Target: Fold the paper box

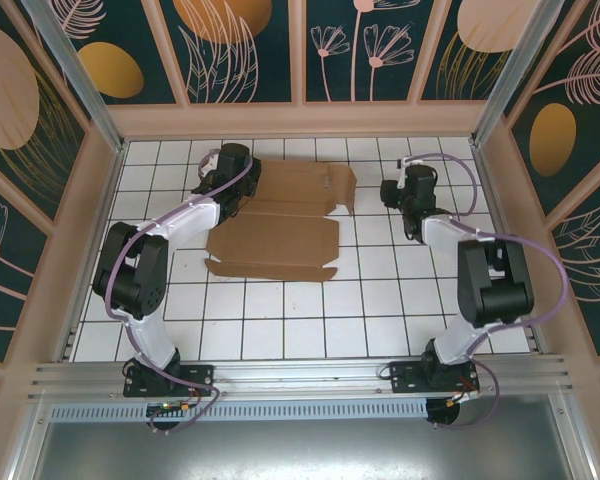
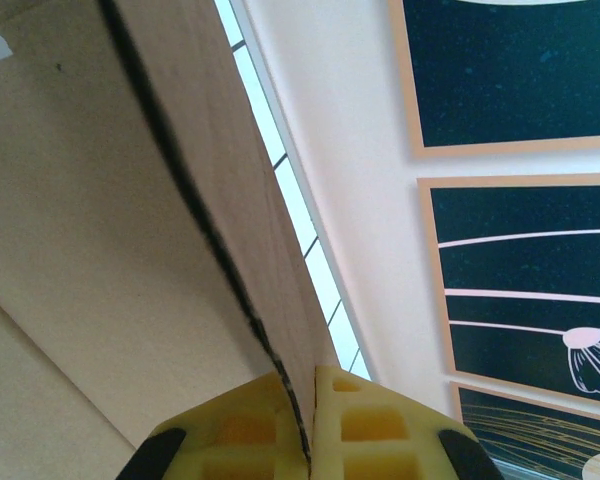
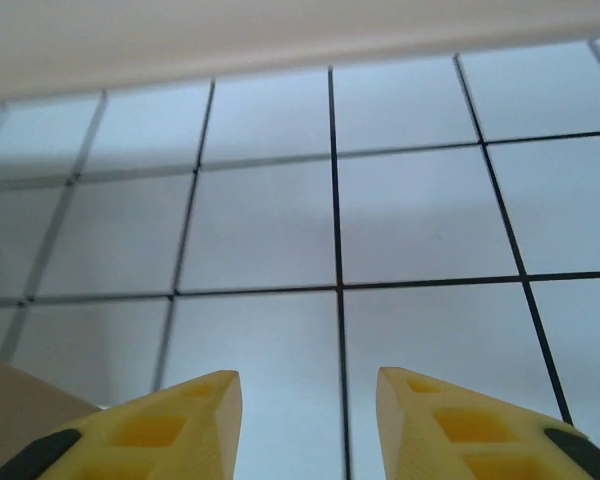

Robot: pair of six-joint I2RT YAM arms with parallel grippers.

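Observation:
The paper box [image 1: 280,222] is a brown die-cut cardboard sheet lying mid-table, its far panel and right flap partly raised. At the box's far left edge my left gripper [image 1: 223,170] is shut on a flap. The left wrist view shows that cardboard flap [image 2: 110,230] pinched between the two yellow fingertips, with my left gripper [image 2: 310,410] at the flap's edge. My right gripper [image 1: 390,192] stands just right of the box's raised right flap, apart from it. In the right wrist view its yellow fingers [image 3: 185,420] are spread, my right gripper [image 3: 310,400] holding nothing above bare tiles; a brown box corner [image 3: 20,415] shows at lower left.
White tiled tabletop [image 1: 380,310] with dark grid lines. Dark, pale-framed walls enclose it: the back wall [image 1: 300,120] runs close behind both grippers, and side walls stand left and right. An aluminium rail [image 1: 300,375] carries the arm bases at the near edge.

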